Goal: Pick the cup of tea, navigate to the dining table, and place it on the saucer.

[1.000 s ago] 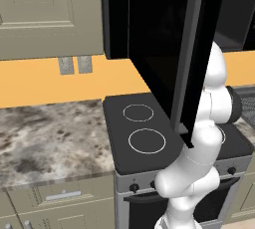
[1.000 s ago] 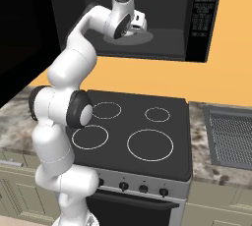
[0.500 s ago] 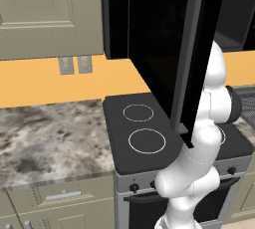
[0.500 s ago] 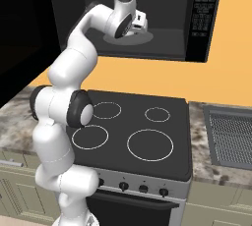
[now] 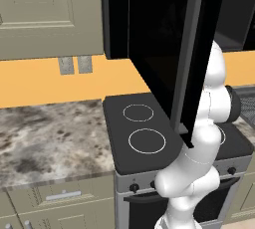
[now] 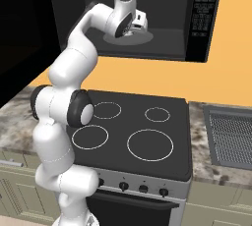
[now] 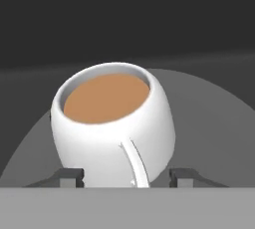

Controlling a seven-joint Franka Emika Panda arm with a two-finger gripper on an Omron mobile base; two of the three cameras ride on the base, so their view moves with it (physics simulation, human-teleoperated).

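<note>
Marbled counter (image 5: 45,133): lay at far left of the left base view, beside the stove; olive drawers below, so not the dining table.
Microwave door (image 5: 184,49): stood swung open over the stove, hiding the arm's upper reach in the left base view.
Stove (image 6: 142,131): black glass top with four ring burners, directly under the microwave (image 6: 162,18); nothing on it.
Gripper (image 6: 139,22): was inside the microwave cavity, over the round grey turntable (image 6: 129,38).
Fingertips (image 7: 68,175): the two dark tips flanked the lower body of the cup, one on each side; their contact points were cut off at the frame bottom.
Gripper state: jaws set about cup-width apart around the cup; whether they pressed on it could not be told.
Cup of tea (image 7: 114,126): sat on the turntable, brown tea showing to near the rim, handle turned toward the camera; appeared tilted, possibly from the camera angle.
Done so far (judgement): base parked at the microwave, door open, reach to the cup complete.
Remaining (judgement): confirm the grasp, lift and withdraw the cup without spilling, drive to the dining table, set the cup on the saucer.
Progress (judgement): early; pick step underway.
</note>
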